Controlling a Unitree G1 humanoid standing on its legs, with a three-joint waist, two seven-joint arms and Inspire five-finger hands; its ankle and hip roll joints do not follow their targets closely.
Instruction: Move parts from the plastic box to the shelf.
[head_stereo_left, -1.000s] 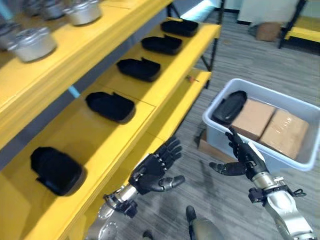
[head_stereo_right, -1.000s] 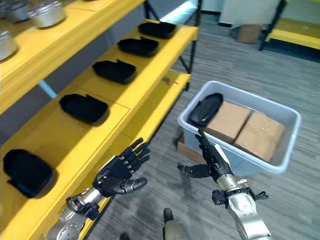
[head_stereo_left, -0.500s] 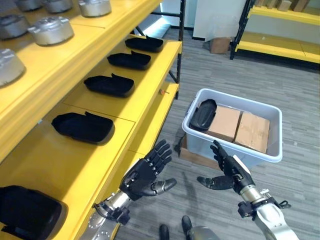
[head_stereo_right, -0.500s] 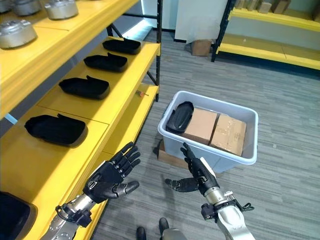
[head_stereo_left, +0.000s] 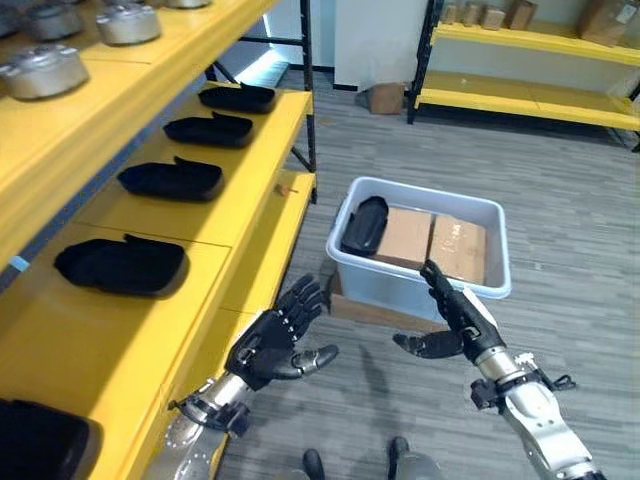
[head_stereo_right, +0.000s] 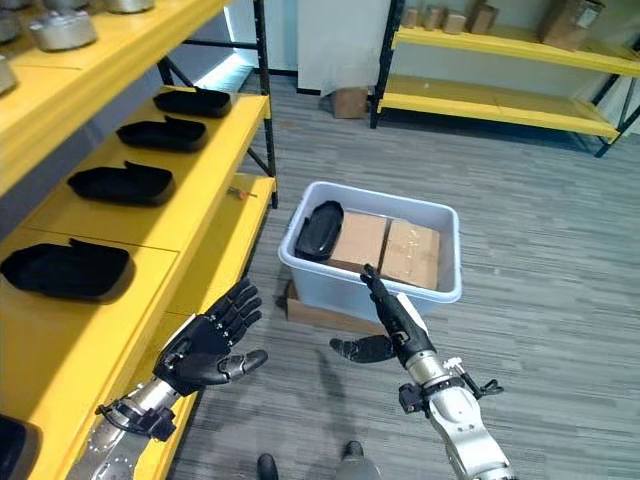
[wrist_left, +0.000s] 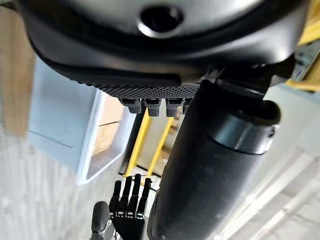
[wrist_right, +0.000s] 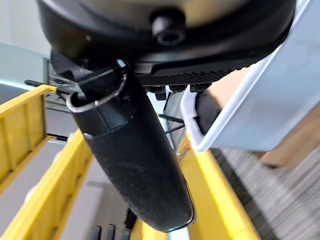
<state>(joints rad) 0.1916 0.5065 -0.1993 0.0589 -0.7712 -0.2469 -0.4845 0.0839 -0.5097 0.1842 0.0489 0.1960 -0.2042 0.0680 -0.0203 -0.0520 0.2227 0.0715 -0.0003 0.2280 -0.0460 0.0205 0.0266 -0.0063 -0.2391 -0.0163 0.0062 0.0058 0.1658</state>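
A grey plastic box (head_stereo_left: 480, 285) stands on the floor ahead, with one black part (head_stereo_left: 364, 224) leaning in its left end beside two cardboard boxes (head_stereo_left: 432, 236). Several black parts (head_stereo_left: 170, 178) lie in a row on the yellow shelf (head_stereo_left: 240, 190) to the left. My left hand (head_stereo_left: 268, 343) hovers open and empty by the shelf's near edge. My right hand (head_stereo_left: 455, 318) is open and empty just in front of the box's near wall. The box rim (wrist_right: 220, 125) appears past my right hand in its wrist view, and my right hand (wrist_left: 127, 212) also appears in the left wrist view.
Silver metal parts (head_stereo_left: 45, 70) sit on the upper shelf level. A flat cardboard piece (head_stereo_left: 375, 312) lies under the box. More yellow racking (head_stereo_left: 520, 95) with small boxes runs along the far wall. Grey floor spreads to the right.
The camera has turned right and tilted up, so the box sits nearer the middle and more of the far racking shows. Both hands stay open and empty in much the same pose.
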